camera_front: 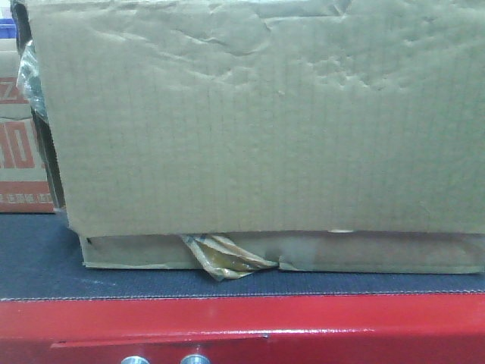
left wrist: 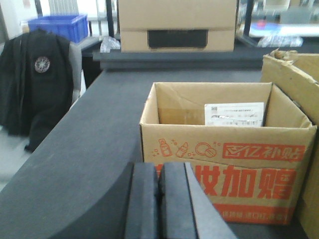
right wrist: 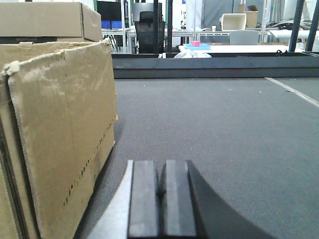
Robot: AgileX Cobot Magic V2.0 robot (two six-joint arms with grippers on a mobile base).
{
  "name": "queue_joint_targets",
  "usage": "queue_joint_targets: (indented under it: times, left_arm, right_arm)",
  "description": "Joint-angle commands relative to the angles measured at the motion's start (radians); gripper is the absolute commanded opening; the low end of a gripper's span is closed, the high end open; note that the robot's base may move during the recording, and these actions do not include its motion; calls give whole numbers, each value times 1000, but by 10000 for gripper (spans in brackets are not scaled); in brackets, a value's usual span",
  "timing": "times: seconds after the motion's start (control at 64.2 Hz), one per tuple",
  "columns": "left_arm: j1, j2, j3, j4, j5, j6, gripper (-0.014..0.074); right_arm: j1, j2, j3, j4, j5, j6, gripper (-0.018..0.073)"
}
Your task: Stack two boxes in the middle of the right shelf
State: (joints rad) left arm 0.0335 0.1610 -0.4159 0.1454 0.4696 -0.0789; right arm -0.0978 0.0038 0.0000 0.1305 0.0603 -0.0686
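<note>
In the front view a large, dented brown box (camera_front: pixel 258 114) fills most of the frame and rests on a flatter brown box (camera_front: pixel 364 254), with torn yellowish tape (camera_front: pixel 223 258) hanging between them. Neither gripper shows there. My left gripper (left wrist: pixel 158 186) is shut with its pads together and nothing held; a brown box corner (left wrist: pixel 294 79) stands to its right. My right gripper (right wrist: pixel 162 184) is also shut and empty, low over the mat, with a brown box side (right wrist: pixel 60 129) close on its left. The shelf is out of view.
The boxes stand on a dark grey mat (camera_front: pixel 38 258) with a red frame (camera_front: pixel 242 326). An open carton with red lettering (left wrist: pixel 224 169) sits just ahead of the left gripper. Further back are another cardboard box (left wrist: pixel 177 25), a blue bin (left wrist: pixel 57 25) and a black jacket (left wrist: pixel 35 84).
</note>
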Motion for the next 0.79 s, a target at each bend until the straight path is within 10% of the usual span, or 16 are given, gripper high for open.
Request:
queue_joint_targets:
  times: [0.0,0.778]
  left_arm:
    - [3,124,-114,7,89,1,-93]
    - [3,939,-705,-80,392,7,-93]
  right_arm:
    - [0,-4,0,-2,-17,0,-162]
    - [0,-4,0,-2,-17,0,-162]
